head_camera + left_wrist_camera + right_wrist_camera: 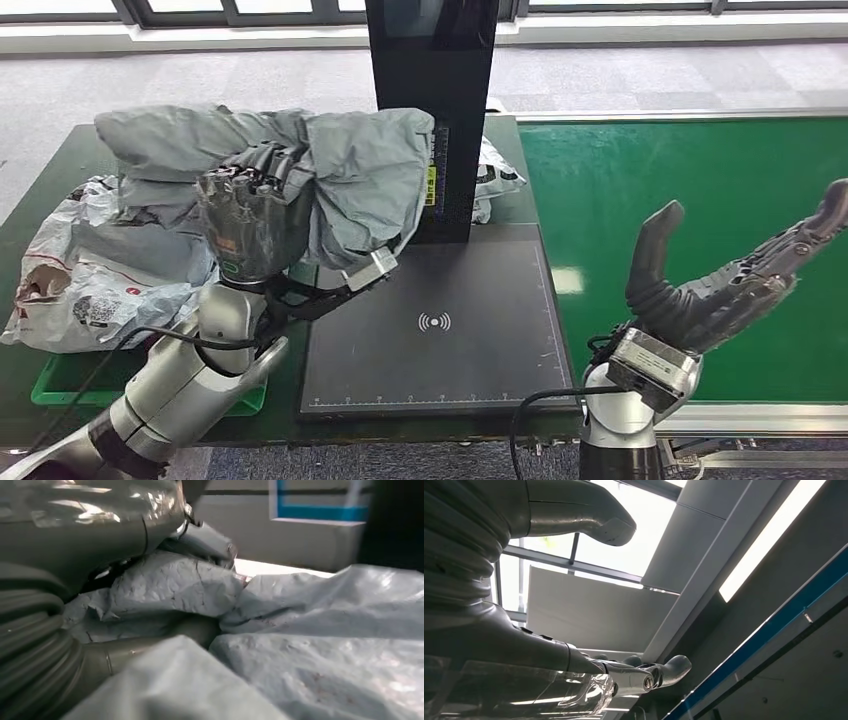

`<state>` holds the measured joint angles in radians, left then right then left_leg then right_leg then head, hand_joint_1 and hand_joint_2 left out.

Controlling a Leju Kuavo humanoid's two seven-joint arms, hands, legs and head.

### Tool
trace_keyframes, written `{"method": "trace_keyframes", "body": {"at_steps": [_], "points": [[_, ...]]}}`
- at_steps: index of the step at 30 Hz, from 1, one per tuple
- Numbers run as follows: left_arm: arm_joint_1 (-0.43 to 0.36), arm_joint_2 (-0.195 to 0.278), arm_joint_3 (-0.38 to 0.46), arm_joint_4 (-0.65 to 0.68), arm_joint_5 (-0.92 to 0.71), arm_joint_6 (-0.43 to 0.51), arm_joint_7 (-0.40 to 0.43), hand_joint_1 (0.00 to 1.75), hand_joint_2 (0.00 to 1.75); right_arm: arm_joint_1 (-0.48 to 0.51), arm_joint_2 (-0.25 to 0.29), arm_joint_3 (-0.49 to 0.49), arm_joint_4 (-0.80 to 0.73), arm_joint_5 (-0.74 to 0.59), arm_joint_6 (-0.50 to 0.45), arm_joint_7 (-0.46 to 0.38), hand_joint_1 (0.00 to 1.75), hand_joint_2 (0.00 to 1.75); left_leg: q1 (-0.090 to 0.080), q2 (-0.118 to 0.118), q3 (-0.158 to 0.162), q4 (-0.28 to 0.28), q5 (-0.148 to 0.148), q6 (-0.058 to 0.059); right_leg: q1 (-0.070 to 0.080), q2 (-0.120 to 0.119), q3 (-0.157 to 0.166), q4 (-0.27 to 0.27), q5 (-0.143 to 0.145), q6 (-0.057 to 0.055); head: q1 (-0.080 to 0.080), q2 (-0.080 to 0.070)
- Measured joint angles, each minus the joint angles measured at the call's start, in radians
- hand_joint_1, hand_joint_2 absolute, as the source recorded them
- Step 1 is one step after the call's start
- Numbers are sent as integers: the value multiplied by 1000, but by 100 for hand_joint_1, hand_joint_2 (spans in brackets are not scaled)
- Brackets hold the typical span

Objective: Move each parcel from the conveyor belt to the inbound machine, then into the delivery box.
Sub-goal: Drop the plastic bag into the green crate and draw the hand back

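Right of the inbound machine [430,330], the conveyor belt [700,200] stretches away as a flat, matte green sheet edged with a pale metal rail. That machine is a smooth dark grey slab with a white wireless mark printed near its middle and a fine ruled scale along its near edge; a tall, glossy black column [432,110] rises from its far edge. Left of the machine's slab, and partly over its left edge, hangs the grey parcel [350,170], a soft plastic mailer bag, crumpled into deep folds and drooping at both ends. The left hand [250,225] grips it from below, dark fingers curled into the wrinkled film; the left wrist view shows the same creased, cracked grey skin [310,630] bunched tight against the fingers. Further left of the machine lies a heap of white and grey mailer bags [90,270], shiny and crinkled, printed with small codes, resting over a green plastic tray [60,385]. Behind the column, one more white crumpled bag [500,175] peeks out. Over the belt's near edge, right of the machine, the right hand [720,285] is held palm up, holding nothing, its thick rubbery thumb and dark segmented fingers spread wide.
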<state>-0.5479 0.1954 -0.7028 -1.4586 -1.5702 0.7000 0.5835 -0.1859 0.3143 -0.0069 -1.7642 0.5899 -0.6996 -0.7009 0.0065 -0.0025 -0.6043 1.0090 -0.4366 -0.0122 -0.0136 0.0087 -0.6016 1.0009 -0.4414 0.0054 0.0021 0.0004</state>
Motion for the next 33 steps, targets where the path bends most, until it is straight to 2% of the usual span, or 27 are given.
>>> {"method": "trace_keyframes", "body": {"at_steps": [3, 6, 10, 13, 16, 21, 30, 33], "points": [[86, -7, 149, -25, 0, 0, -93, 175, 175, 6, 0, 0, 0, 0, 0, 0, 0, 175, 0, 0, 0, 0, 0, 0, 0, 0, 0, 0, 0, 0, 0, 0], [155, -50, 318, -27, 0, 0, -202, 175, 175, 7, 0, 0, 0, 0, 0, 0, 0, 175, 0, 0, 0, 0, 0, 0, 0, 0, 0, 0, 0, 0, 0, 0], [191, -116, 502, 8, 4, 0, -270, 175, 175, 7, 0, 0, 0, 1, 0, 0, 0, 175, 0, 0, 0, 0, 0, 0, 0, 0, 0, -1, 0, 0, 0, 0], [196, -161, 591, 71, 32, 0, -309, 175, 175, 7, 0, 0, 0, 3, 0, 0, 0, 175, 0, 0, 0, 0, 0, 0, 0, -1, 0, -1, 0, 0, 0, 0], [197, -198, 649, 133, 47, 0, -327, 175, 175, 7, 0, 0, 0, 4, 0, 0, 0, 175, 0, -1, 0, 0, 0, 0, 0, -1, 0, -1, 0, 0, 0, 0], [181, -241, 697, 248, 31, 0, -346, 175, 175, 7, 0, 0, 0, 5, 0, 0, 0, 175, 0, -1, 0, 0, 0, 0, 0, -1, 0, -1, 0, 0, 0, 0], [155, -279, 737, 360, 17, 0, -351, 175, 175, 8, 0, 0, 0, 9, 0, 0, 0, 175, 0, -1, 0, 0, 0, 0, 0, -1, 0, -1, 0, 0, 0, 0], [149, -284, 741, 376, 17, 0, -351, 44, 175, 8, 0, 0, 0, 9, 0, 0, 0, 175, 0, -1, 0, 0, 0, 0, 0, -1, 0, -1, 0, 0, 0, 0]]}}
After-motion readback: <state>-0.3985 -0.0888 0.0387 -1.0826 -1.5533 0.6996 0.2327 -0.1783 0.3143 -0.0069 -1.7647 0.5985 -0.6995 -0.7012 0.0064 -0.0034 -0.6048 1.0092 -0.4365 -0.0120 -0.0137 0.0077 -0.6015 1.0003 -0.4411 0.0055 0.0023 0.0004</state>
